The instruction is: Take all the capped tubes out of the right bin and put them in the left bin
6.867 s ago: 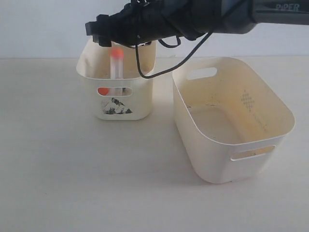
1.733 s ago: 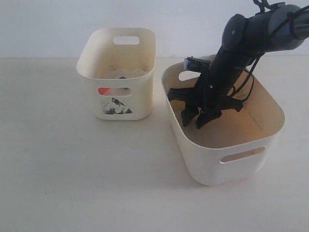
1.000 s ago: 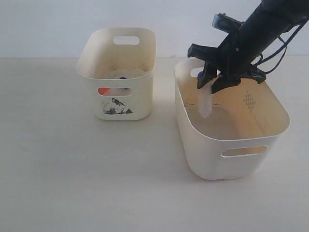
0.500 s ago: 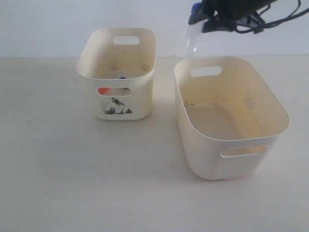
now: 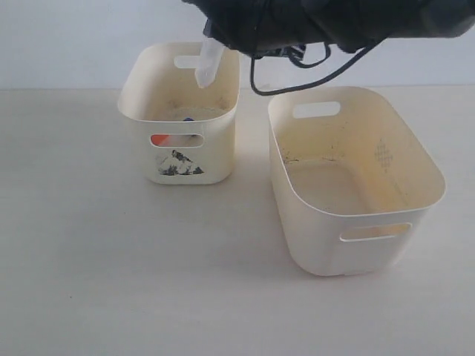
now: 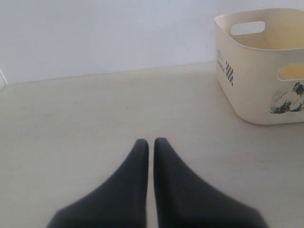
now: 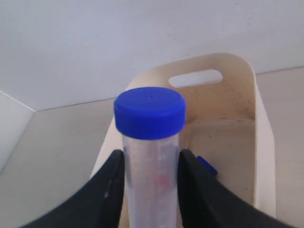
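Off to the left, the left tool [image 6: 148, 145] hangs low over the table [image 6: 71, 118], its jaws pressed together on nothing. The left bin [image 5: 215, 159] stands well off from it, ahead and to the right. An orange cap [image 5: 159, 139] shows through the bin's front slot and a blue cap [image 5: 188, 119] lies inside. Above that bin's rim the right tool [image 7: 150, 164] is clenched round a blue-capped tube [image 7: 150, 142], which hangs tilted, tip downward. The right bin [image 5: 326, 237] sits apart on the right.
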You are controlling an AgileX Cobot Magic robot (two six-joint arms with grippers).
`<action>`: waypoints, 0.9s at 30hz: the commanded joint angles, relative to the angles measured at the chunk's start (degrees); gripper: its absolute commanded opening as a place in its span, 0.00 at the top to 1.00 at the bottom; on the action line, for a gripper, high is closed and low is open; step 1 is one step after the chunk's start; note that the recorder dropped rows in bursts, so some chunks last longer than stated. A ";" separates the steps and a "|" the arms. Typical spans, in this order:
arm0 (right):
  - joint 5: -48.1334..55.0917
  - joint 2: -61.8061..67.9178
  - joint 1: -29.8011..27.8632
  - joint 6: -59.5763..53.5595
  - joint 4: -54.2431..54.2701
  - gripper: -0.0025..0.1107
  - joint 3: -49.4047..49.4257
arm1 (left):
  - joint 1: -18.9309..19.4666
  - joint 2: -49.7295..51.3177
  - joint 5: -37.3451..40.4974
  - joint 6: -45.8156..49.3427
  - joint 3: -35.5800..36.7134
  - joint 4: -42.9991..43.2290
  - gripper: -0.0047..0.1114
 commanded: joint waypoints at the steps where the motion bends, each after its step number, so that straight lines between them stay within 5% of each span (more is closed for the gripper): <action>1: -1.89 2.35 1.38 -0.61 -0.06 0.98 -0.22 | 0.06 -0.10 -0.54 -0.66 -0.21 -0.64 0.92; 6: -3.92 3.77 2.49 -0.61 0.04 0.93 -0.22 | 0.06 -0.10 -0.54 -0.66 -0.21 -0.64 0.92; 21: -8.80 4.05 2.73 0.71 0.04 0.35 -0.22 | 0.06 -0.10 -0.54 -0.66 -0.21 -0.64 0.92; 27: -9.46 3.79 2.73 0.71 0.04 0.39 -0.22 | 0.06 -0.10 -0.54 -0.66 -0.21 -0.64 0.92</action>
